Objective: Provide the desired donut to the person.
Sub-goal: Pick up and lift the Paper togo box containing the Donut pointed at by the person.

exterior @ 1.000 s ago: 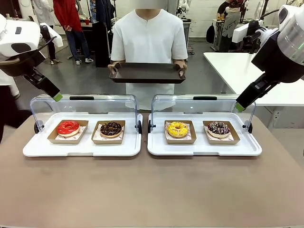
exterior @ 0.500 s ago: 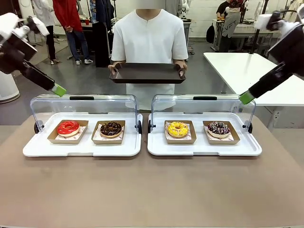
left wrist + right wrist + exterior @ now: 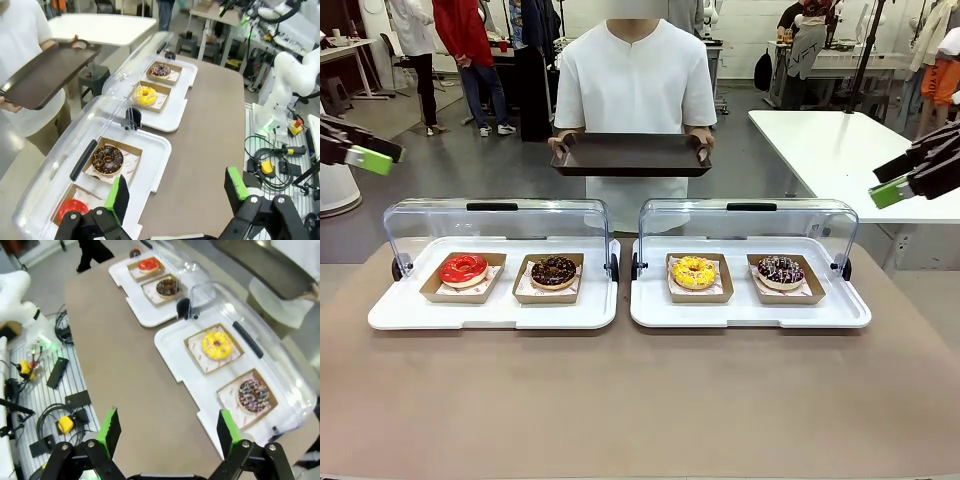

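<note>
Drawn farther outward than half a second ago: puts the left claw [image 3: 372,158] at the left edge of the front view and the right claw [image 3: 888,192] at the right edge, both high above the surface [image 3: 640,400] and well apart from the food. Shows both spread wide from either wrist, green pads far apart, gripping nothing. Below, on the left white tray [image 3: 390,315], sets the red donut [image 3: 463,268] beside the chocolate donut [image 3: 554,270], each in its own brown card dish. On the right white tray [image 3: 845,315], sets the yellow donut [image 3: 694,271] beside the dark sprinkled donut [image 3: 780,269] in the same way. Backs each tray with a clear cover [image 3: 500,218] raised along the far side. Cannot tell which donut is wanted. Beyond, at the far side of the surface, has the person [image 3: 635,90] standing with the dark brown tray [image 3: 630,155] gripped at both ends, level, behind and above the covers.
</note>
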You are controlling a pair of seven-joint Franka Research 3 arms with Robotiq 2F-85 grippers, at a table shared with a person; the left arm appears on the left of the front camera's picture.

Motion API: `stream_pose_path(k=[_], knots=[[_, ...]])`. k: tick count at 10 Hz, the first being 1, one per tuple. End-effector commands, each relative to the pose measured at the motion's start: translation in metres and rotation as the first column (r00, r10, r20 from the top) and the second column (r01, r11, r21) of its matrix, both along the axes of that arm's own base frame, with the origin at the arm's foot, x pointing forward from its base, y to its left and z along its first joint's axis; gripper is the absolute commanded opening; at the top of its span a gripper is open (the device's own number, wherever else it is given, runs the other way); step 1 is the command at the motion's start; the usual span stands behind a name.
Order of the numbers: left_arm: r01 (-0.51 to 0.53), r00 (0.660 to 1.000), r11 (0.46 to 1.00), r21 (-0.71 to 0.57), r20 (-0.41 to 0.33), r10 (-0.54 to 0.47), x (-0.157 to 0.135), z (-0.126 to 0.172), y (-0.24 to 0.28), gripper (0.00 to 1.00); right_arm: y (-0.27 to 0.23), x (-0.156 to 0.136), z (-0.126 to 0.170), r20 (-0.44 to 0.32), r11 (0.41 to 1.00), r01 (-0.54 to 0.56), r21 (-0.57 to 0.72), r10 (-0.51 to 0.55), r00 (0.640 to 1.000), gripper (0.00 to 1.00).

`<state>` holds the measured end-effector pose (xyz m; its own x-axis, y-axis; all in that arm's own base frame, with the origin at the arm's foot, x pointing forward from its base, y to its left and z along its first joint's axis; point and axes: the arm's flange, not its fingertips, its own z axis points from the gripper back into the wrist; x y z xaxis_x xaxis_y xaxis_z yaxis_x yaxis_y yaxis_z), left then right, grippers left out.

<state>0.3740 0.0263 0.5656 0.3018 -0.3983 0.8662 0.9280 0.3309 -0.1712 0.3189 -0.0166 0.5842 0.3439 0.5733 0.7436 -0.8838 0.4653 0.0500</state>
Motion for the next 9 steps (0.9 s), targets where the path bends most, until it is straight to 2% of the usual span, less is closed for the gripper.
stream_pose_path(k=[1, 2, 4, 6, 8, 9], knots=[[0.027, 1.000, 0.998, -0.050, 0.016, -0.026, 0.012, -0.005, 0.028, 1.00, -0.025, 0.014, 0.001, 0.032, 0.992, -0.058, 0.111, 0.055, 0.998, 1.00], [0.028, 0.999, 0.997, -0.069, 0.033, -0.025, 0.009, -0.006, 0.045, 1.00, -0.044, 0.014, 0.003, 0.038, 0.979, -0.071, 0.192, 0.064, 0.997, 1.00], [0.044, 0.998, 0.990, -0.134, 0.053, -0.037, 0.005, -0.009, 0.074, 1.00, -0.080, 0.013, 0.003, -0.012, 0.961, -0.083, 0.262, 0.090, 0.996, 1.00], [0.048, 0.998, 0.987, -0.156, 0.050, -0.040, 0.005, -0.015, 0.092, 1.00, -0.102, 0.013, -0.003, -0.117, 0.975, -0.076, 0.207, 0.101, 0.988, 1.00], [0.054, 0.997, 0.984, -0.170, 0.054, -0.046, 0.004, -0.021, 0.105, 1.00, -0.114, 0.012, -0.007, -0.116, 0.984, -0.047, 0.169, 0.067, 0.991, 1.00], [0.069, 0.997, 0.984, -0.165, 0.057, -0.060, 0.003, -0.022, 0.111, 1.00, -0.115, 0.011, -0.009, -0.091, 0.985, -0.059, 0.165, 0.074, 0.993, 1.00]])
